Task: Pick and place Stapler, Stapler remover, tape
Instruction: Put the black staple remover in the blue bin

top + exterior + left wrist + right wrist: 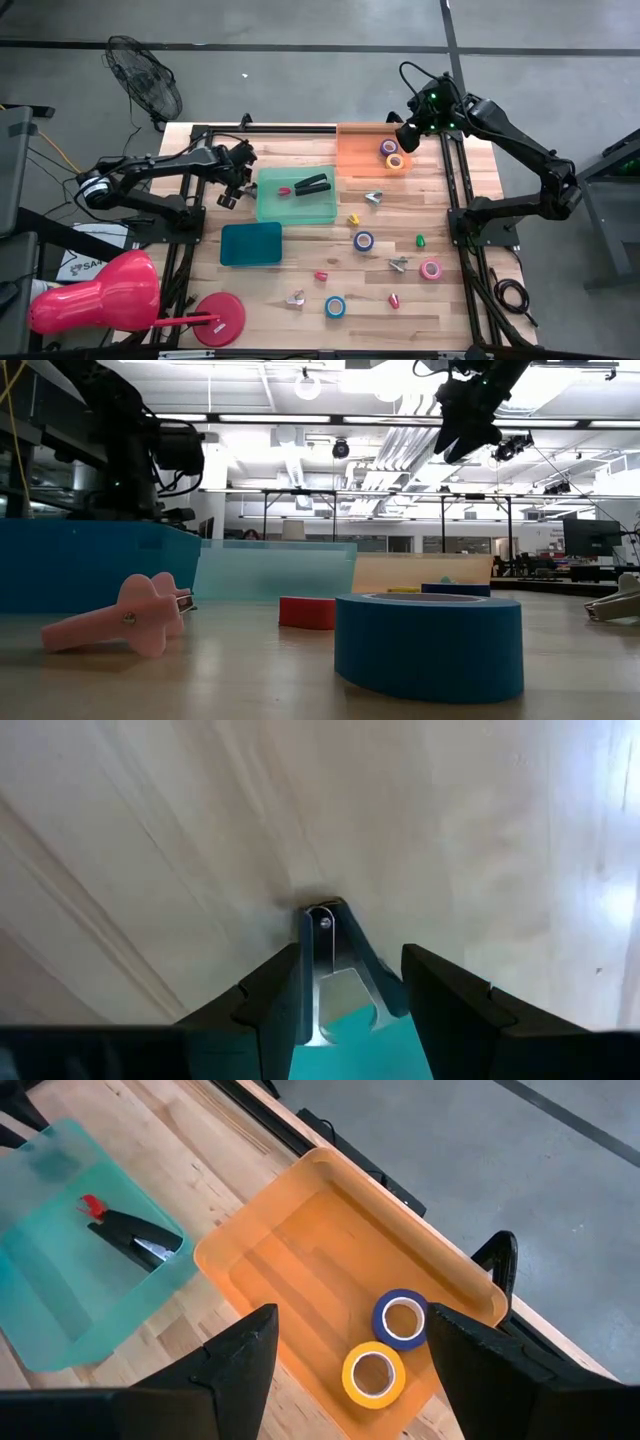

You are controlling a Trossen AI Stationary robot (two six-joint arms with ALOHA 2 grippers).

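Right gripper (pixel 408 133) above orange tray (pixel 358 152) holding two tape rolls (pixel 391 154); stapler (pixel 312 184) in green tray (pixel 296 209).
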